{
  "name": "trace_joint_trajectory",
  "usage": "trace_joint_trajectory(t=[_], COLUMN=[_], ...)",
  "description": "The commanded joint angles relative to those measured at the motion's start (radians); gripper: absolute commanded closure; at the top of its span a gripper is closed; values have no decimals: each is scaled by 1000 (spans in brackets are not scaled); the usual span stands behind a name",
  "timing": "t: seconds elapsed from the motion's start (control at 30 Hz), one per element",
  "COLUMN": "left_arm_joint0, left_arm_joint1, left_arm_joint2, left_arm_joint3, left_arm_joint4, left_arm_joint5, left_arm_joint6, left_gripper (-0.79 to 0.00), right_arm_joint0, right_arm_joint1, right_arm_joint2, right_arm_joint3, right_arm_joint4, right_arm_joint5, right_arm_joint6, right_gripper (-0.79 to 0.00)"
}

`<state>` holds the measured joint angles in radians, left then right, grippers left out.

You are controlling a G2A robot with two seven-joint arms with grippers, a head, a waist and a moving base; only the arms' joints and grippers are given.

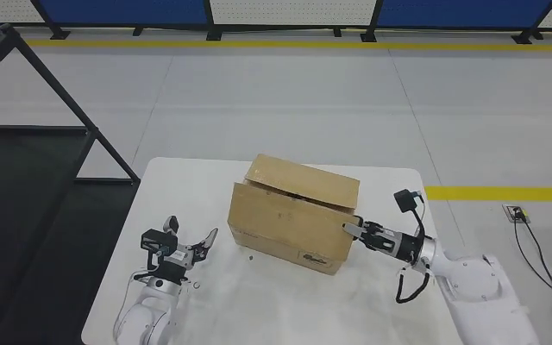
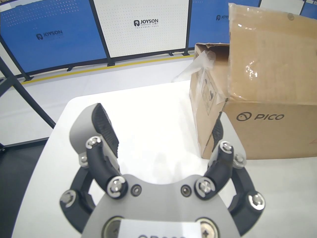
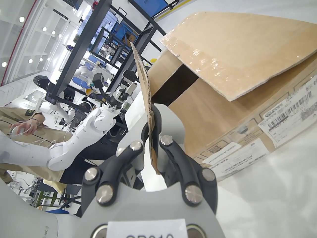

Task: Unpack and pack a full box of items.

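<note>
Pinching flap (image 3: 141,75) tight in right gripper (image 3: 151,125) — peel outward along hinge, slow, with left gripper (image 2: 158,121) spread beside box (image 2: 262,130).

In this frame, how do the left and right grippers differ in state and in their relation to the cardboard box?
The left gripper is open and empty; the right gripper is shut on a flap of the box. The left gripper sits near one end of the box, apart from it in the top view; the right gripper is at the opposite end, holding the flap. Both are over the table.
</note>
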<state>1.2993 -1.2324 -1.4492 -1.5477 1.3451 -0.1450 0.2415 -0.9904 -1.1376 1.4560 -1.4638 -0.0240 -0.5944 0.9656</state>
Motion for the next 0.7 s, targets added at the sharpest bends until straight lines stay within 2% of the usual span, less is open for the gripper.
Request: trace_joint_trajectory(t=[0.0,0.4,0.43,0.47,0.67], left_arm_joint0=[-2,-12,-13,-14,-42], left_arm_joint1=[0,-1,-1,-2,-6], left_arm_joint2=[0,-3,0,2,24], left_arm_joint3=[2,18,19,21,38], left_arm_joint4=[1,1,5,7,36], left_arm_joint5=[1,0,-1,-1,33], left_arm_joint6=[-2,-22,-23,-25,-53], left_gripper=[-785,-785,-785,-785,-785], right_arm_joint0=[-6,4,6,6,-21], right_arm_joint1=[5,30,31,33,45], right_arm_joint2=[5,2,1,-1,23], right_arm_joint3=[-4,24,25,27,21], right_arm_joint4=[29,89,81,79,92], right_arm_joint5=[-21,-80,-82,-83,-118], right_arm_joint6=[33,134,133,130,110], right_gripper=[0,0,-376,-785,-785])
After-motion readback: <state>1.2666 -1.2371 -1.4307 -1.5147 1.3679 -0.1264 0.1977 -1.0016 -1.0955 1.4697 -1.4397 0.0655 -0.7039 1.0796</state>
